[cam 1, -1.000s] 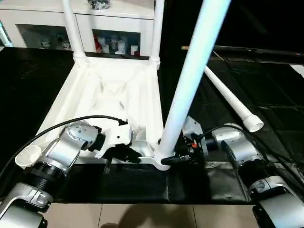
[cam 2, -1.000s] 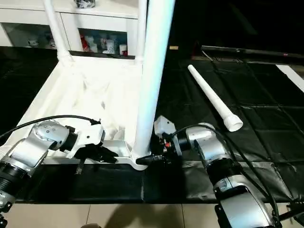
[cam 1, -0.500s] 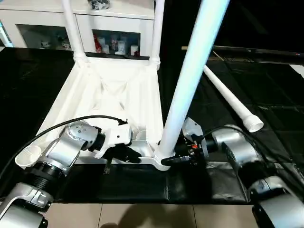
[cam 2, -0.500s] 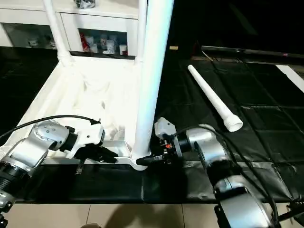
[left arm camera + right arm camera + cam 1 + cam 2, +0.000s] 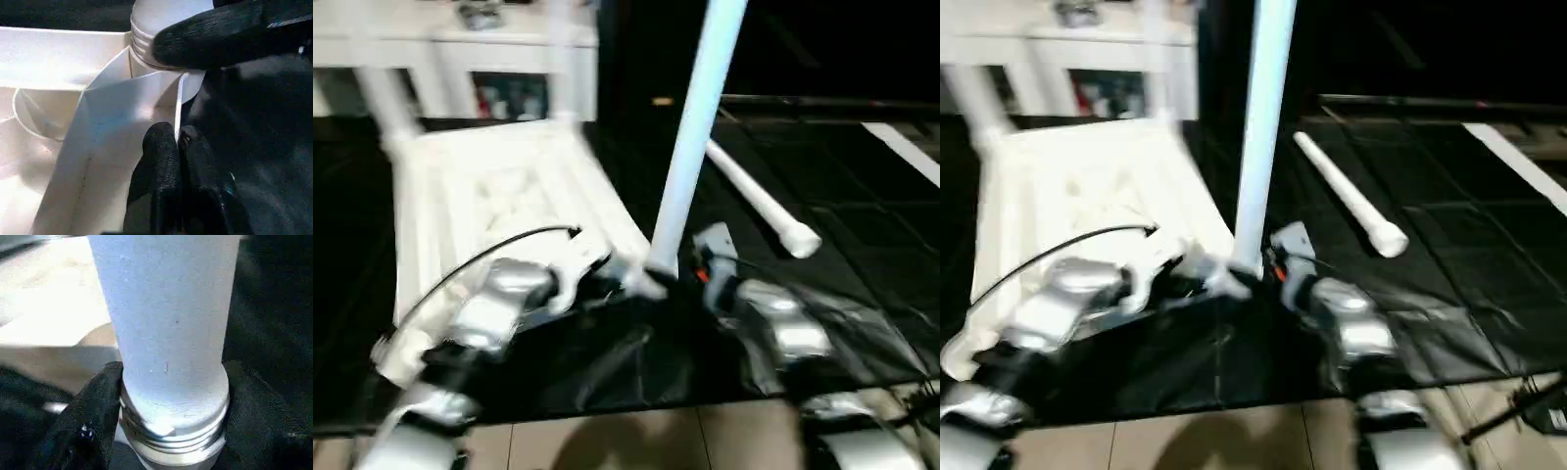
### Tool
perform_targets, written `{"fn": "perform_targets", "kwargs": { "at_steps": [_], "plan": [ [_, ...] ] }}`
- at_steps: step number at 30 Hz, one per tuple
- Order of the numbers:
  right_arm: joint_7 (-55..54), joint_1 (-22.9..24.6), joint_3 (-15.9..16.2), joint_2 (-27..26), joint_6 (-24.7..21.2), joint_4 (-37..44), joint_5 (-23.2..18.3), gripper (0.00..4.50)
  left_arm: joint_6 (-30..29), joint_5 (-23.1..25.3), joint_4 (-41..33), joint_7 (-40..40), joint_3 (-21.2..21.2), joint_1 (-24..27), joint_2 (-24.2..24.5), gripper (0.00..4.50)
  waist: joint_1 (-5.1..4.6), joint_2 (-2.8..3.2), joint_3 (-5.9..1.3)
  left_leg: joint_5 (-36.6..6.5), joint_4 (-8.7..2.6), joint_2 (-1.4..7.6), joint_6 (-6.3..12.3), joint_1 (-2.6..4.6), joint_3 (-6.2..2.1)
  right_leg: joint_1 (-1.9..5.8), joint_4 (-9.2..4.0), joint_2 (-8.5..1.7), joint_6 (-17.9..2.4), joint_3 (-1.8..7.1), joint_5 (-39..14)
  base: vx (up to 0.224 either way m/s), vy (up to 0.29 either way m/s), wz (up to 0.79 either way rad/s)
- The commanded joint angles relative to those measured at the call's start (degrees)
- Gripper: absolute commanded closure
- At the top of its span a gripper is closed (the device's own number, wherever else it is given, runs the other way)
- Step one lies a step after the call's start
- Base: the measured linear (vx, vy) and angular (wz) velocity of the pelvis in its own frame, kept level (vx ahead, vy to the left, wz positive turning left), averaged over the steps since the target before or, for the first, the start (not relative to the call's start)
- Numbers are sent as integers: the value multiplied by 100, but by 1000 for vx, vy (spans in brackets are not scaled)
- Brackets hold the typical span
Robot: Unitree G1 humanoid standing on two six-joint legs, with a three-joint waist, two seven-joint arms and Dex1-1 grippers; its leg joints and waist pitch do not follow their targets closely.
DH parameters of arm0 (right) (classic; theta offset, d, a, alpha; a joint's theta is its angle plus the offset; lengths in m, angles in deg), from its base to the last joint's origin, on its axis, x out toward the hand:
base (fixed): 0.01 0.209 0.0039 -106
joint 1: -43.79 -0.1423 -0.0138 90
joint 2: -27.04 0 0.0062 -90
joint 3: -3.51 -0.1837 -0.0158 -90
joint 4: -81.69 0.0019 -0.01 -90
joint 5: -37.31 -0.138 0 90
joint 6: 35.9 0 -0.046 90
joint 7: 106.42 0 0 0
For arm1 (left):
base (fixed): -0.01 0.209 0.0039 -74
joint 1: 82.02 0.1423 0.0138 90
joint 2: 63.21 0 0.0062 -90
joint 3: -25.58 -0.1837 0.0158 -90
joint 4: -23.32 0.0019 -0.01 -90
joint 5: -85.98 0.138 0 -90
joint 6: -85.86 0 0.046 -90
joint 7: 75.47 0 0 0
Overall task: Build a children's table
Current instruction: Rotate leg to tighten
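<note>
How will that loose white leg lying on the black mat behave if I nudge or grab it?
The loose leg is a round tube lying flat on the black mat, so a sideways nudge would probably roll it. Its taper and wider collared end suggest it would curve rather than roll straight. It looks like smooth, stiff plastic, so likely light and somewhat slippery.

The two head views looked forward and down over both forearms from slightly offset positions, sharing the upturned table top (image 5: 499, 186), the standing leg (image 5: 690, 147) and the black mat (image 5: 1449, 225). The left wrist view sat close to the near corner socket (image 5: 156, 34). The right wrist view sat closer still, facing the leg base.
</note>
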Motion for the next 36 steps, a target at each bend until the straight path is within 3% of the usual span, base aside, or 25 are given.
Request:
{"fn": "perform_targets", "kwargs": {
  "at_steps": [1,2,4,5,6,11,13,17,19,26,30,36],
  "plan": [
    [35,-32,492,-592,-80,-269,196,176,61,-24,59,704,49,-339,-401,450,13,48,-335,-2447,-376,-119,-60,-4,72,193,-608,-139,-504,84,-3042,0,0,0],
    [68,-44,496,-610,-45,-258,197,176,38,-14,83,741,55,-365,-422,450,21,52,-347,-2410,-377,-111,-34,-11,76,203,-587,-138,-549,96,-2874,0,0,0],
    [36,-37,430,-648,-62,-216,136,121,-24,44,65,743,13,-376,-424,450,35,53,-360,-2190,-393,-88,70,-53,98,235,-525,-124,-759,128,-2205,0,0,0],
    [25,-30,414,-648,-62,-197,126,107,-23,65,55,717,-13,-371,-416,450,35,53,-360,-2190,-393,-88,70,-53,98,235,-525,-124,-759,128,-2205,0,0,0],
    [-19,-10,331,-651,-57,-152,73,107,-62,90,1,663,-54,-333,-391,450,38,56,-367,-2057,-385,-84,108,-62,115,251,-491,-116,-903,139,-1855,0,0,0],
    [-11,42,214,-550,-9,-80,30,56,-61,46,-65,488,-100,-260,-279,450,61,79,-369,-1816,-390,-81,135,-77,130,287,-473,-129,-1009,151,-1633,0,0,0],
    [272,145,259,-322,270,-34,35,23,133,62,-39,237,-160,-220,-145,450,63,42,-357,-1893,-398,-76,117,-72,133,284,-495,-138,-975,149,-1811,0,0,0],
    [780,338,307,32,462,171,37,5,296,18,-119,-168,-253,-120,85,450,87,54,-361,-1885,-400,-69,167,-77,127,301,-492,-138,-949,151,-1774,0,0,0],
    [1456,473,307,454,620,415,-54,5,470,-13,-240,-676,-371,21,407,450,87,41,-366,-1747,-391,-59,223,-80,137,316,-470,-136,-1080,156,-1505,0,0,0],
    [2823,444,306,1180,693,719,-327,5,1084,-79,-245,-1604,-562,167,959,450,137,60,-364,-1712,-377,-43,293,-67,148,307,-452,-138,-1182,158,-1453,0,0,0],
    [3953,308,544,1643,782,802,-330,5,1584,-167,-314,-2493,-786,192,1418,450,189,74,-370,-1707,-378,-29,307,-49,147,303,-427,-140,-1233,161,-1338,0,0,0],
    [4660,51,884,1831,889,562,-128,5,1862,-256,-434,-3210,-974,225,1709,450,296,71,-383,-1534,-362,-12,260,-32,166,310,-364,-142,-1375,161,-1048,0,0,0]
  ]
}}
